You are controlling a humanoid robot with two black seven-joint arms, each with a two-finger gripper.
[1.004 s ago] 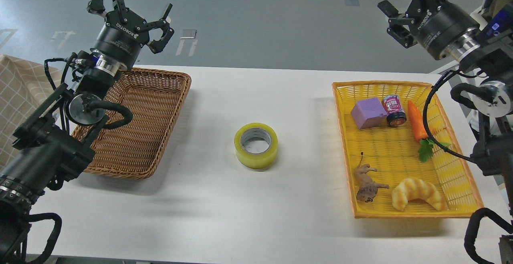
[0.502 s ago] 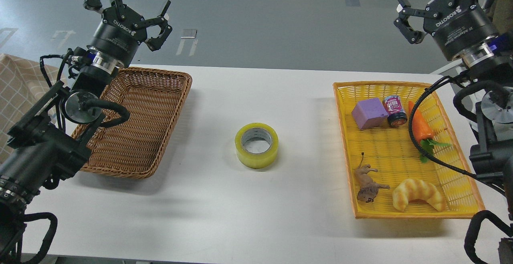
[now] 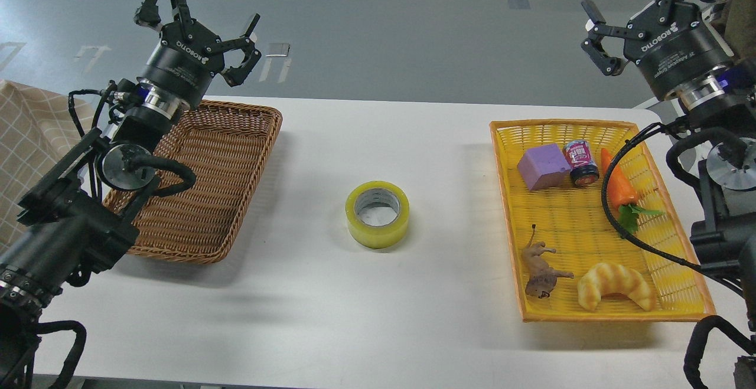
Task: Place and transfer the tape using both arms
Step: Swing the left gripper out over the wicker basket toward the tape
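Observation:
The tape, a yellowish roll with a grey inner core, lies flat on the white table midway between two baskets. My left gripper is open and empty, raised above the far edge of the brown wicker basket, well left of the tape. My right gripper is open and empty, raised beyond the far right corner of the yellow basket, well right of the tape.
The yellow basket holds a purple block, a small jar, a toy carrot, a toy lion and a croissant. The brown basket holds nothing. A checked cloth lies at the far left.
My right gripper moved a little sideways at the same height; the left gripper shifted slightly right. The tape has not moved.

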